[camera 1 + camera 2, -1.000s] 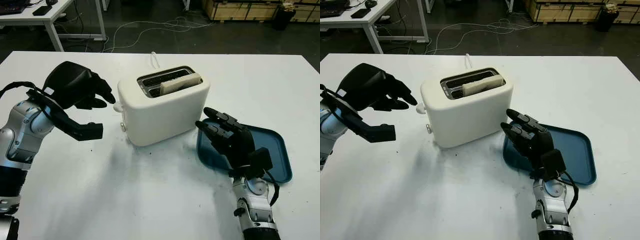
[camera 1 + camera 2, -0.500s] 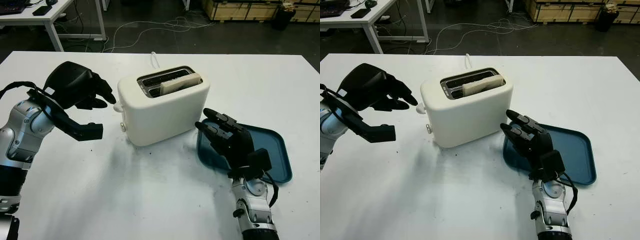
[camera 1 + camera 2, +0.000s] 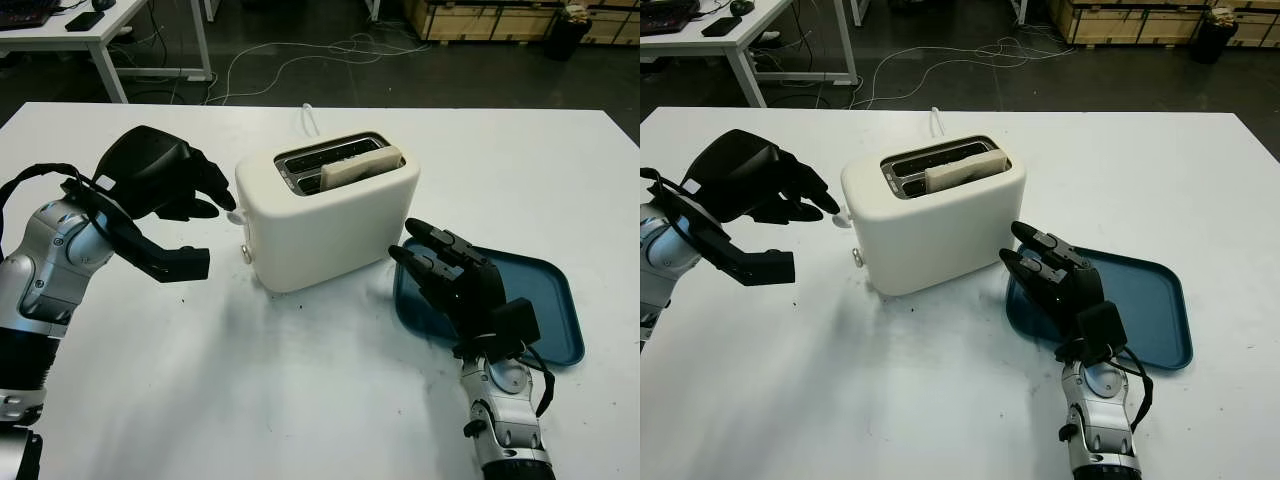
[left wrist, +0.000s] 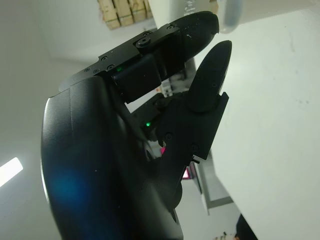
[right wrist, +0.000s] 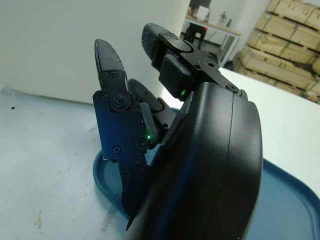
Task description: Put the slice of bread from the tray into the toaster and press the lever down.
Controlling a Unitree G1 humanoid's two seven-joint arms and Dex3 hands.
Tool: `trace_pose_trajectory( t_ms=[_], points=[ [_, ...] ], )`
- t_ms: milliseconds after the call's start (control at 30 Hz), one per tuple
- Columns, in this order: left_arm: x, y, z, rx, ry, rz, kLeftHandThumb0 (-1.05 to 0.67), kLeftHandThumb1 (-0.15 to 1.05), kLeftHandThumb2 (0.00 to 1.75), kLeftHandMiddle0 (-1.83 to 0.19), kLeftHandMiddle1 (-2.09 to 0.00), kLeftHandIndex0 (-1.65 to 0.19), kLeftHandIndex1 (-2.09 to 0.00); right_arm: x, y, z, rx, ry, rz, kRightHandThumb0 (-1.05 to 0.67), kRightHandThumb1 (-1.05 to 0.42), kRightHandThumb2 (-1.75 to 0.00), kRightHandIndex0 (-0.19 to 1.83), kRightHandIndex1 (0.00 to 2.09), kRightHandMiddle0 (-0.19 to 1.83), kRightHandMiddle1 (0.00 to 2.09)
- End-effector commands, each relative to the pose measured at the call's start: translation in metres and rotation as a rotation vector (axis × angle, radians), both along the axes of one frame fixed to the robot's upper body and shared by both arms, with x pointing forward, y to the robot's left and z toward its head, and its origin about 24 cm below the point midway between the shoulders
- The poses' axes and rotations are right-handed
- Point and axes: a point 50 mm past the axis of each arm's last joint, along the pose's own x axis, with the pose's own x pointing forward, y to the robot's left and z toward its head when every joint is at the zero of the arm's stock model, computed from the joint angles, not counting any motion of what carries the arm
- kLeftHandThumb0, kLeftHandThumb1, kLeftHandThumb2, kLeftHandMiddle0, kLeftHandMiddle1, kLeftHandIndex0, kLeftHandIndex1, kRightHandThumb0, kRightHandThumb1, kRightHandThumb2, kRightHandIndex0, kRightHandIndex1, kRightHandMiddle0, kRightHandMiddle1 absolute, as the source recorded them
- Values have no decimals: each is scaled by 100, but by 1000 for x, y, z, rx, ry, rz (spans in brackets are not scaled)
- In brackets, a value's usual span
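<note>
A white toaster [image 3: 325,220] stands mid-table. A slice of bread [image 3: 360,166] sticks up out of its nearer slot. The toaster's small white lever knob [image 3: 237,214] juts from its left end. My left hand [image 3: 210,225] hovers just left of that end, open, with its fingertips [image 3: 222,198] right at the knob and its thumb lower down. In the left wrist view the knob [image 4: 231,12] sits just past the fingertips. My right hand [image 3: 425,255] is open over the left edge of the blue tray [image 3: 550,300], close to the toaster's right end, holding nothing.
The toaster's white cord [image 3: 310,118] runs off behind it towards the table's far edge. Bare white tabletop [image 3: 250,380] lies in front of the toaster. Beyond the table are a desk [image 3: 100,30] at the back left, floor cables and wooden crates [image 3: 480,18].
My left hand has barely moved, its fingertips still at the lever knob. My right hand is still over the tray's edge. The toaster and bread have not moved.
</note>
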Motion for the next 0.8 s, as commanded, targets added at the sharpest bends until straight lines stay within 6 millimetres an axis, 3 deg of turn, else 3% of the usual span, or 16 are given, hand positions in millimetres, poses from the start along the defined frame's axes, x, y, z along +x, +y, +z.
trace_pose_trajectory(
  t_ms=[0,767],
  points=[
    [3,-3,5,-7,-12,-7,-35,77,0,-117,-78,-141,-1,-3,0,-1,11,1,-4,-45,-89,0,92,1,84,0],
    [6,-7,0,13,22,-6,-37,79,1,-108,-85,-139,0,-4,-1,-1,23,5,-15,-42,-89,0,91,0,85,0]
  ],
)
